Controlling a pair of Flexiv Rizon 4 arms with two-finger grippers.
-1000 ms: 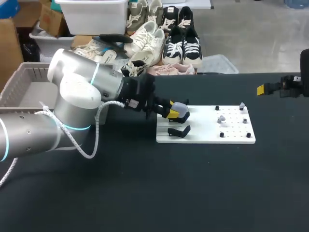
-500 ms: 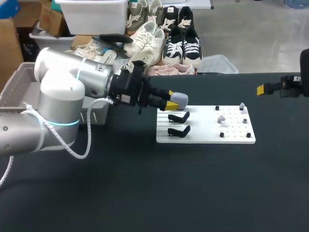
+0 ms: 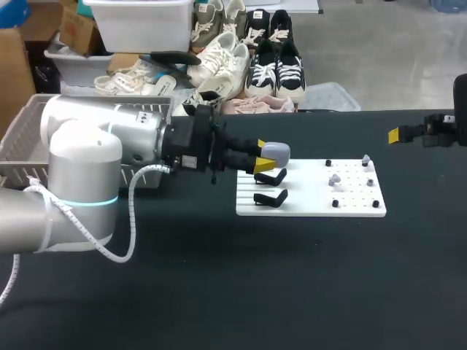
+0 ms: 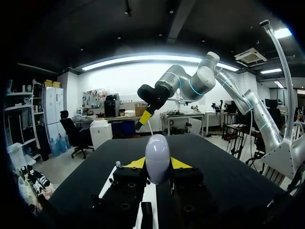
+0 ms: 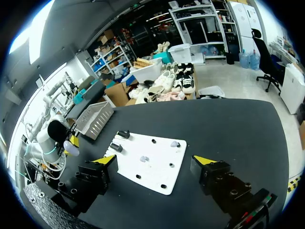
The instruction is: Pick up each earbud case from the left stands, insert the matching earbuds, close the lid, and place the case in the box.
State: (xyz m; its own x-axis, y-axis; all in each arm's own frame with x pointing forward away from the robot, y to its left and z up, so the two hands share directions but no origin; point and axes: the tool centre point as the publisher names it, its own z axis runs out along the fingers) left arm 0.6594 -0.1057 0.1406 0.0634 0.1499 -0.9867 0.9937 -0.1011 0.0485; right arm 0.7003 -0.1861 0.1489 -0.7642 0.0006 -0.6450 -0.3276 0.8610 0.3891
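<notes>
Left arm (image 3: pixel 95 168) enters from the left with the elbow bent and the forearm level. Left gripper (image 3: pixel 263 159) is clamped on a grey earbud case (image 3: pixel 275 152), held off the table. Right arm (image 4: pixel 190 86) stands at the right edge, with the right gripper (image 5: pixel 157 164) fingers spread wide.

My left arm (image 3: pixel 80 168) covers much of the grey box (image 3: pixel 18 127), so I cannot see what lies inside it. The earbud case (image 4: pixel 157 160) has its lower half sunk into my left tool (image 4: pixel 157 163), and its lid seam does not show. In the head view my right arm runs off the edge, leaving my right tool (image 3: pixel 395 135) as one yellow tip and a dark block. The earbuds (image 3: pixel 334 179) on the white board (image 3: pixel 306 205) are too small to tell apart.
</notes>
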